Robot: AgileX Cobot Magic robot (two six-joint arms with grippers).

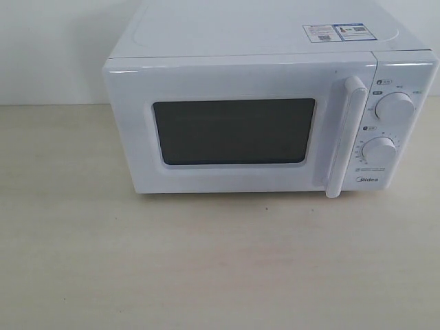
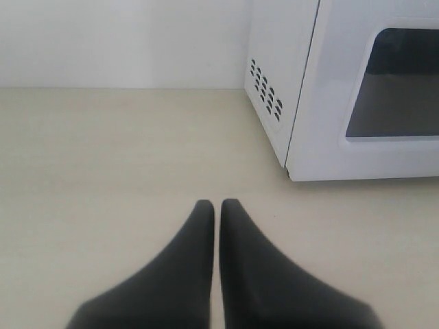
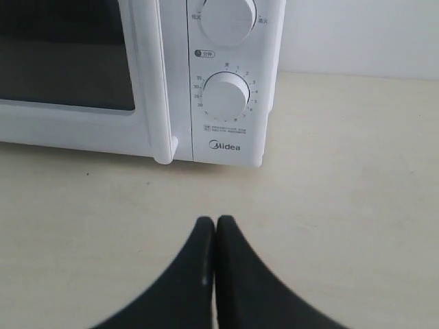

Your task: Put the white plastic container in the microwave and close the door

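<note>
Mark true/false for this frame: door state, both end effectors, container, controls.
1. The microwave has its door shut. True.
2. The left end effector is wide open. False: its fingers are together and hold nothing.
3. Two dials sit right of the handle in the exterior view. True.
4. The container stands in front of the microwave. False: no container shows in any view.
5. The right end effector grips the handle. False: it is shut on nothing, over the table and apart from the microwave.
</note>
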